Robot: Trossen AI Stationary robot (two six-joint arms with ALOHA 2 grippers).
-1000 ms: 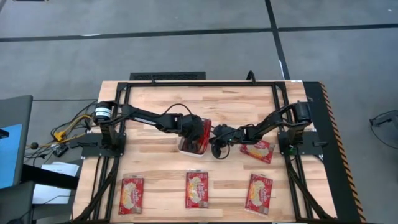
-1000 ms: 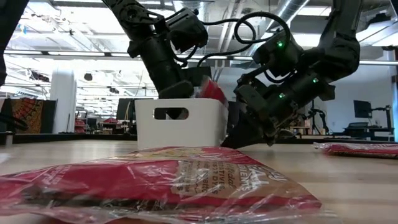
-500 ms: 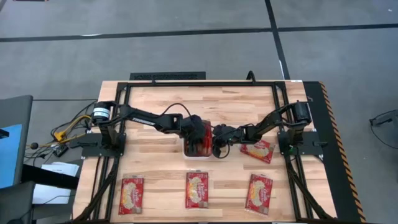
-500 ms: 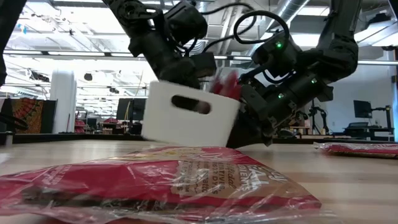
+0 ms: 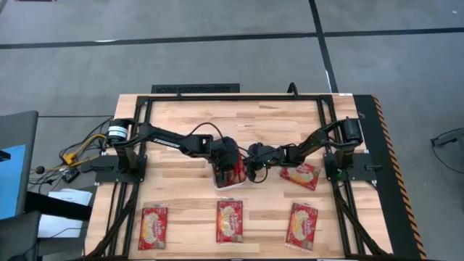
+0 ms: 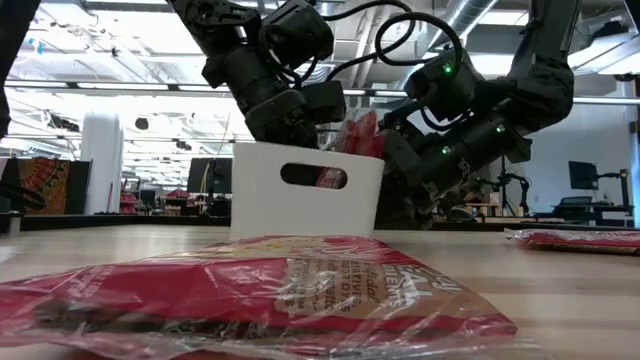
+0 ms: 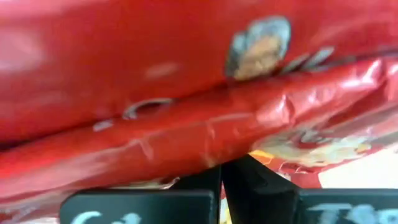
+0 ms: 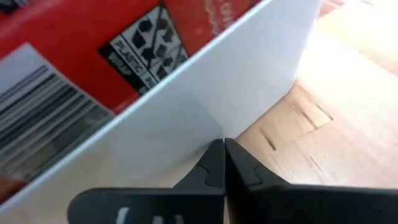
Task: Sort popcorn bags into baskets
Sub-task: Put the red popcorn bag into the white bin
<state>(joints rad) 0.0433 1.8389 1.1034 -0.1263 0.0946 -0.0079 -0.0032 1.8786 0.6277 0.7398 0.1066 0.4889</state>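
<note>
I see the small white rectangular plastic basket (image 5: 226,181) mid-table stuffed with flat red popcorn packets (image 6: 358,135), my left gripper (image 5: 230,161) pinched closed, empty, among them, my right gripper (image 5: 249,167) closed, empty, touching its outer wall.

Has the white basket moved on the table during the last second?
Yes. In the high view the white basket shifted slightly toward the right arm's side, judged against the middle popcorn bag in the front row; in the low view it tipped, then settled level.

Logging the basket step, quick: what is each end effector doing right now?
Left end effector: shut, empty, pressed against the popcorn bags in the basket.
Right end effector: shut, empty, tips against the basket's outer wall.
</note>
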